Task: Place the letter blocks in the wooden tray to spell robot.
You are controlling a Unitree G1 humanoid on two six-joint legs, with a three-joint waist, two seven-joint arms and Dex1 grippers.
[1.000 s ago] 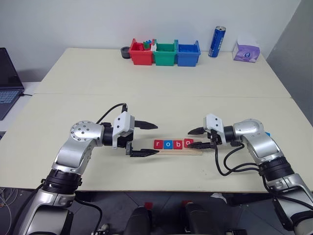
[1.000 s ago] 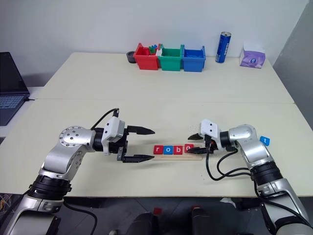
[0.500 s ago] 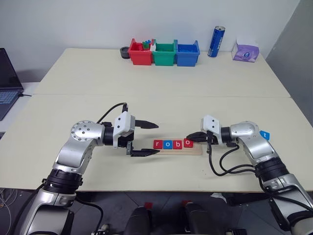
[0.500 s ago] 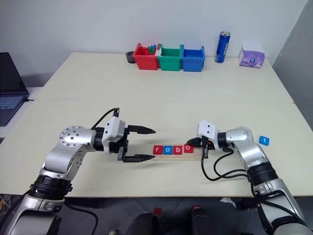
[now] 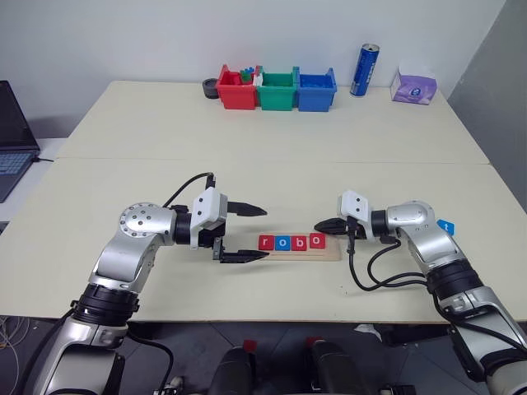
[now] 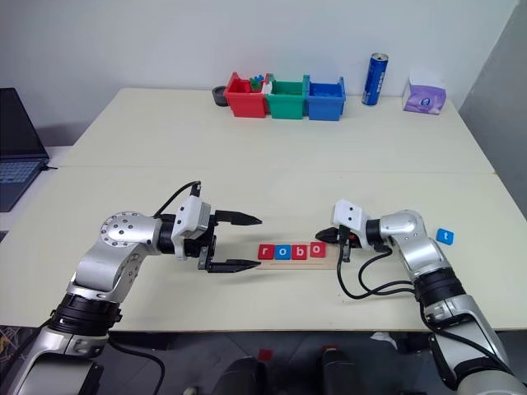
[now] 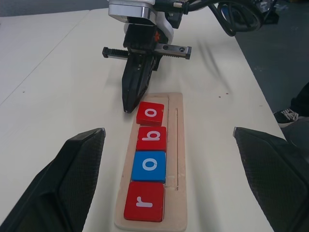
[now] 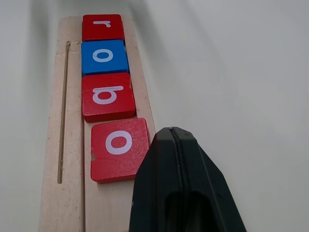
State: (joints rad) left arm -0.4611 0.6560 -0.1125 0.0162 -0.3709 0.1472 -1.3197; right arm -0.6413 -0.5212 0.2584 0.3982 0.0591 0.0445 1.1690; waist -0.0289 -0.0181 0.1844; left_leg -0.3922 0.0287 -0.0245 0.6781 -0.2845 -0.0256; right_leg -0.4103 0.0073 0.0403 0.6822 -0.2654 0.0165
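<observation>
The wooden tray [image 5: 333, 253] lies near the table's front edge. It holds a row of letter blocks: red r [image 5: 266, 243], blue o [image 5: 283, 243], red b [image 5: 300, 242] and red o [image 5: 317, 239]. The last o [image 8: 119, 148] sits slightly askew. A blue t block [image 5: 445, 225] lies on the table, right of my right arm. My right gripper [image 5: 319, 226] is shut and empty, its tip beside the far edge of the last o. My left gripper [image 5: 264, 234] stands open and empty just left of the tray, and its fingers [image 7: 72, 169] frame the tray.
Red [image 5: 235, 89], green [image 5: 277, 90] and blue [image 5: 316, 90] bins stand at the table's back, with a blue can [image 5: 365, 70] and a purple tissue pack [image 5: 413, 85] to their right. A laptop [image 5: 15, 132] sits at the far left.
My right gripper has shut, with nothing in it, and now sits beside the last o block. The left arm has not moved.
</observation>
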